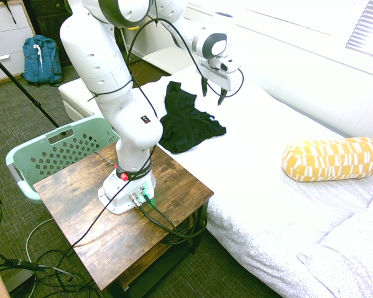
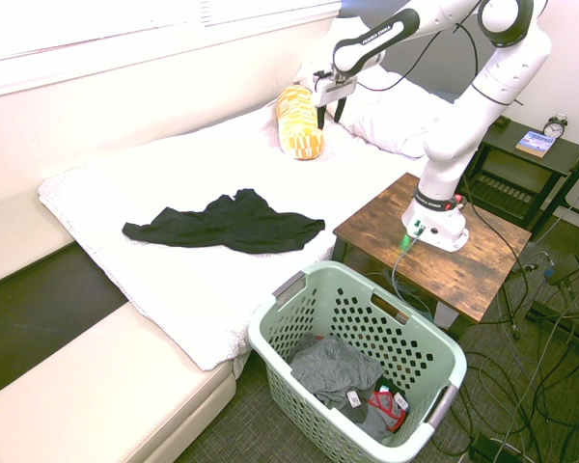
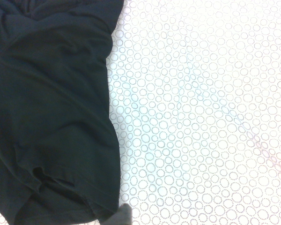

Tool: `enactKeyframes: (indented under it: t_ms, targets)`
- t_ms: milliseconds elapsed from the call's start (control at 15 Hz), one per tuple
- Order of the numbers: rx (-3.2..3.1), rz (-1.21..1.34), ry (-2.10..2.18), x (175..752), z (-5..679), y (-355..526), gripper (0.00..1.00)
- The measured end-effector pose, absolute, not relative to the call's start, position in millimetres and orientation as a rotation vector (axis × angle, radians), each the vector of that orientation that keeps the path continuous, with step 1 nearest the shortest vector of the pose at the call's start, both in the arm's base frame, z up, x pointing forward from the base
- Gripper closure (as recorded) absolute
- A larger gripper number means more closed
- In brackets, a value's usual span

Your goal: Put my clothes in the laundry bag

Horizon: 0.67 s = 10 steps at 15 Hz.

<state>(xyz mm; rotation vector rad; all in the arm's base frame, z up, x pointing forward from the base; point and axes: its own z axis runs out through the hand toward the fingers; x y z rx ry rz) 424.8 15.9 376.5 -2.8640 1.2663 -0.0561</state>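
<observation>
The clothes, one black garment point(image 1: 185, 121) point(image 2: 227, 222), lie spread flat on the white bed. My gripper point(image 1: 214, 90) point(image 2: 328, 113) hangs open in the air above the bed, beside the garment's edge, holding nothing. The wrist view shows the black fabric point(image 3: 51, 112) next to the circle-patterned sheet. The laundry bag is a mint-green basket point(image 2: 420, 338) point(image 1: 31, 161) with holes in its sides. It stands on the carpet beside the wooden table, with grey and red laundry inside.
A yellow patterned roll cushion point(image 1: 333, 159) point(image 2: 299, 121) lies further along the bed. The wooden table point(image 1: 68, 217) point(image 2: 482, 265) stands against the bed. A blue backpack point(image 1: 41, 59) leans at the drawers. A white bench point(image 2: 106, 395) runs along the bed's foot.
</observation>
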Motion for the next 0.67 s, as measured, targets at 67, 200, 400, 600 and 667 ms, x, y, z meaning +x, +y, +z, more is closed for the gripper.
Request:
enactKeyframes:
  t_ms: [67,200,400,600,667]
  targets:
    - [-2.865,-0.058,1.263,425.7,377.1,16.1,0.0]
    - [-2.866,-0.067,1.246,428.8,378.4,17.5,0.0]
    - [-2.883,-0.09,1.159,456.1,383.7,44.3,0.0]
    - [-2.924,-0.074,1.048,503.0,360.2,100.8,0.0]
    - [-2.936,-0.059,1.02,522.3,347.6,116.8,0.0]
